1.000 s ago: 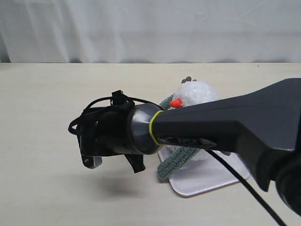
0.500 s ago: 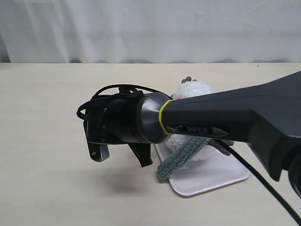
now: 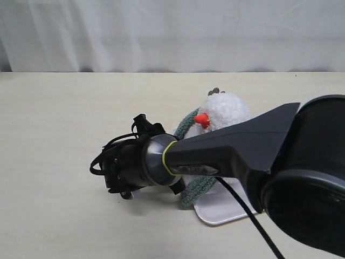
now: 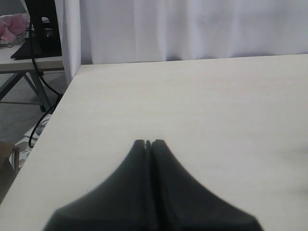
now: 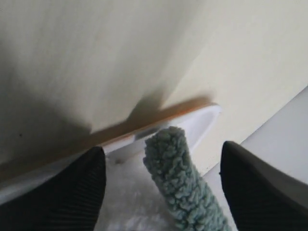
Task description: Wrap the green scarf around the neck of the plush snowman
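A pale beige worktop (image 3: 64,108) fills the scene, and a white curtain (image 3: 161,32) hangs along its far edge. The right arm (image 3: 237,145), dark and bulky, reaches from the near right corner across the middle and blocks much of the exterior view.

A white tray (image 3: 226,208) lies right of the worktop's centre, toward the near edge. The plush snowman (image 3: 229,108) sits on it with its orange nose (image 3: 202,118) pointing left.

The green scarf (image 3: 198,188) curves out from behind the head on the nose side. It runs down the front of the body, and its blunt end reaches the tray's left near rim. The arm covers the snowman's neck, so I cannot tell whether the scarf goes fully around it.

The right gripper (image 3: 123,189) sits low over the worktop just left of the tray. In the right wrist view its fingers (image 5: 86,187) stand well apart. The scarf's end (image 5: 178,178) hangs between them with a clear gap on each side, so nothing is gripped.

The left gripper (image 4: 149,143) hovers over bare worktop, with a side edge of the worktop in sight. Its two tips are pressed together with nothing between them.
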